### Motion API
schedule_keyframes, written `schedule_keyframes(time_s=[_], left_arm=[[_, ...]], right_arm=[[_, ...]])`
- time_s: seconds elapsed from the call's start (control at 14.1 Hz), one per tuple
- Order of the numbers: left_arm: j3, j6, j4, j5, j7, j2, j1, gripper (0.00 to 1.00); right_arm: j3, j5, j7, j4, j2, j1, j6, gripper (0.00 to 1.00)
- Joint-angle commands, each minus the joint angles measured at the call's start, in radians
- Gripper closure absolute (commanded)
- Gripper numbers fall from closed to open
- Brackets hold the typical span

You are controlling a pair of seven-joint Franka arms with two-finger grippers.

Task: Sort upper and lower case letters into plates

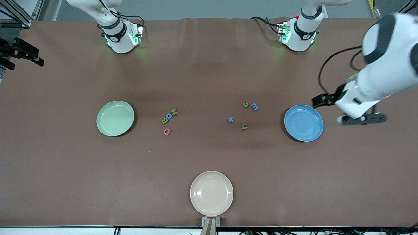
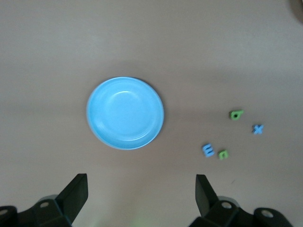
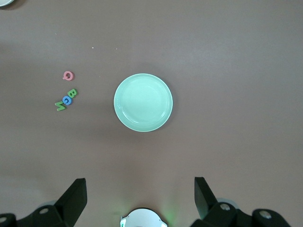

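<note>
Left pincer [image 1: 322, 101] held spread, empty, up by blue plate [image 1: 303, 123] at left arm's counter end. Lowercase m [image 1: 254, 106], x [image 1: 230, 119], two green letters [image 1: 245, 116] lie just past plate toward counter middle, so left arm judged nearer. Capitals [image 1: 169, 116] sit beside green plate [image 1: 115, 118]; right pincer [image 3: 139, 198] spread, empty, parked above it.

Taking the x [image 1: 230, 119] as landmark, one plate [image 1: 303, 123] lies toward the left arm's end, the other plate [image 1: 115, 117] and capitals B [image 1: 165, 120], G [image 1: 169, 116], N [image 1: 174, 112], Q [image 1: 167, 131] toward the right arm's end, m [image 1: 254, 106] farther from the front camera.
</note>
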Motion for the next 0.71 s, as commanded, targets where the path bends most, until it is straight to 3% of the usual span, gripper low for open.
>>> schedule_keyframes(time_s=[0.0, 0.43, 0.64], left_arm=[[-0.003, 0.069, 0.022, -0.012, -0.127, 0.093, -0.057, 0.0], [-0.003, 0.253, 0.013, 0.0, -0.362, 0.249, -0.193, 0.0], [-0.003, 0.474, -0.097, 0.0, -0.472, 0.271, -0.246, 0.0]], right_arm=[[0.001, -0.022, -0.013, -0.01, -0.017, -0.001, 0.005, 0.0], [0.001, -0.043, -0.013, -0.005, -0.014, 0.001, 0.005, 0.0], [0.001, -0.045, -0.012, 0.021, 0.004, -0.001, 0.004, 0.0]])
